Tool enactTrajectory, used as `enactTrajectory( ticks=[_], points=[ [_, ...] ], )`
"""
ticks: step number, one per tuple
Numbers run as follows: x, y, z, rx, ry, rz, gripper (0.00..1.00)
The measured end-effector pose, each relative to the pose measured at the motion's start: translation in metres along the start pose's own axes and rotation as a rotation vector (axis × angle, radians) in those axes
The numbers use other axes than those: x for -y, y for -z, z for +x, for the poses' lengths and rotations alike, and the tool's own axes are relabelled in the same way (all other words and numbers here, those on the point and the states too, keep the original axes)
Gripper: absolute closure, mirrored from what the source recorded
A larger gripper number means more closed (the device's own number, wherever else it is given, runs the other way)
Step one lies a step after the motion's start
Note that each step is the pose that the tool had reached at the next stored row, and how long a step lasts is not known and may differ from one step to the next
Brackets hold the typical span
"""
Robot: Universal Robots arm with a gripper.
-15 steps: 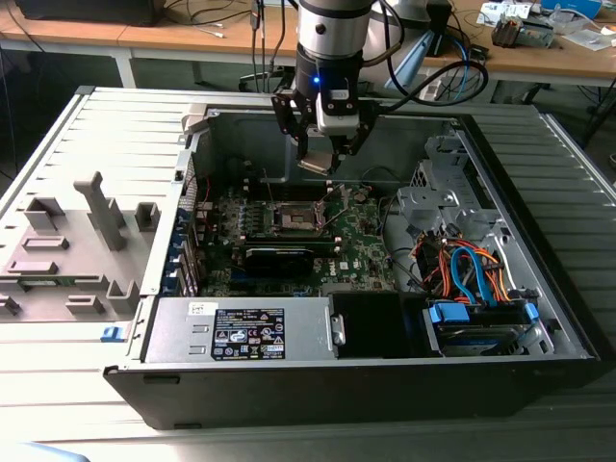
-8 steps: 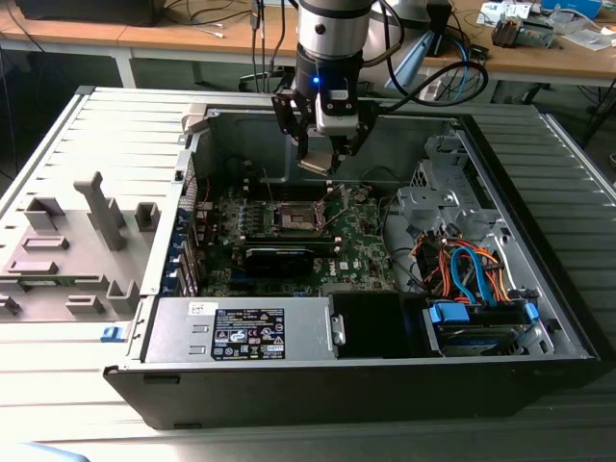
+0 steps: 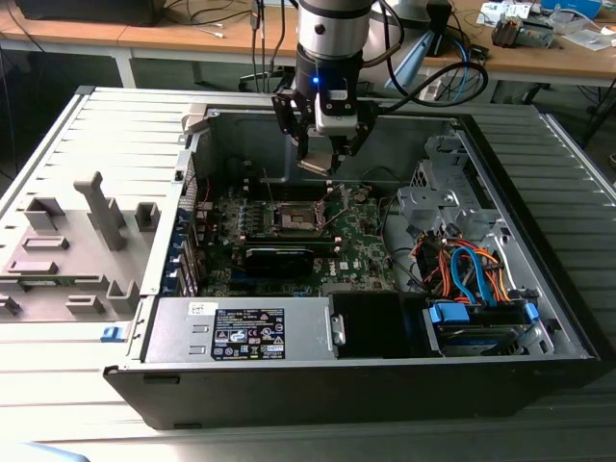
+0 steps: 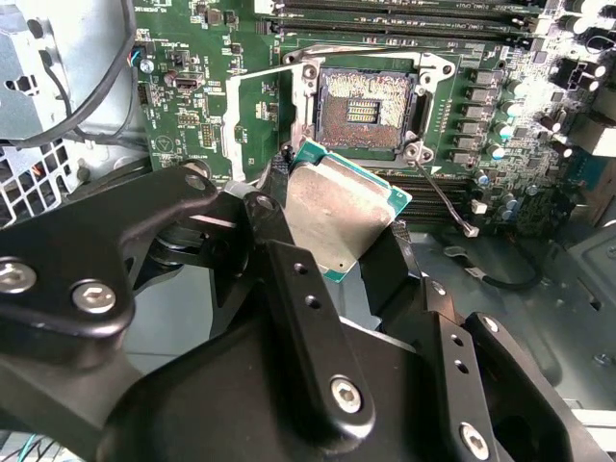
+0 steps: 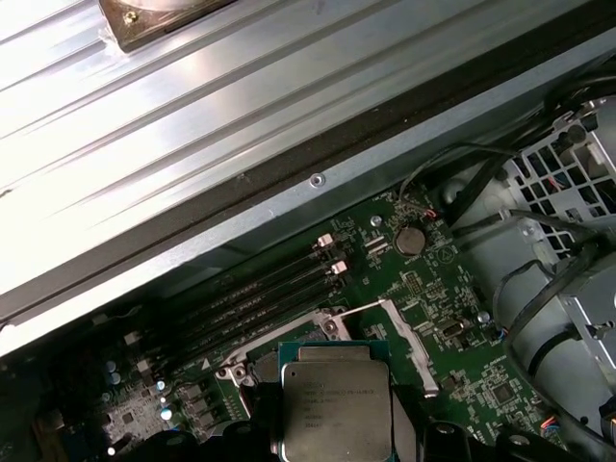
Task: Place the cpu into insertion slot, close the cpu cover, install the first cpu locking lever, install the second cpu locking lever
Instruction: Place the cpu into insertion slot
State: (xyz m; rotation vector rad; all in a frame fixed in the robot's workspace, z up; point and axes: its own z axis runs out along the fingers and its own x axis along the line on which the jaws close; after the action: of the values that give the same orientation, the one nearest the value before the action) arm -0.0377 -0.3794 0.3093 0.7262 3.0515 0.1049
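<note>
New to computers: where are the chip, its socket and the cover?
cpu (image 4: 339, 217): second wrist view, silvery top.
insertion slot (image 4: 366, 108): second wrist view, dark centre.
cpu cover (image 4: 229, 125): second wrist view, frame's side bar.

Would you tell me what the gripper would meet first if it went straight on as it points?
Probably the open insertion slot or its metal rim, just beyond the cpu held in the gripper; depth is unclear.

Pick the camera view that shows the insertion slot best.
The second wrist view: the insertion slot lies open and unblocked, its contact field and silvery rim plain. The exterior view shows it far off, beneath the gripper. In the first wrist view the held cpu blocks most of it.
</note>
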Motion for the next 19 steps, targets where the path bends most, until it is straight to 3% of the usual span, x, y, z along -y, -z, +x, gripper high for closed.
enactTrajectory(
  ticks=[19],
  points=[
    [0.0000,-0.0006,0.0000,0.0027,-0.028,0.0013,0.45]
  ],
)
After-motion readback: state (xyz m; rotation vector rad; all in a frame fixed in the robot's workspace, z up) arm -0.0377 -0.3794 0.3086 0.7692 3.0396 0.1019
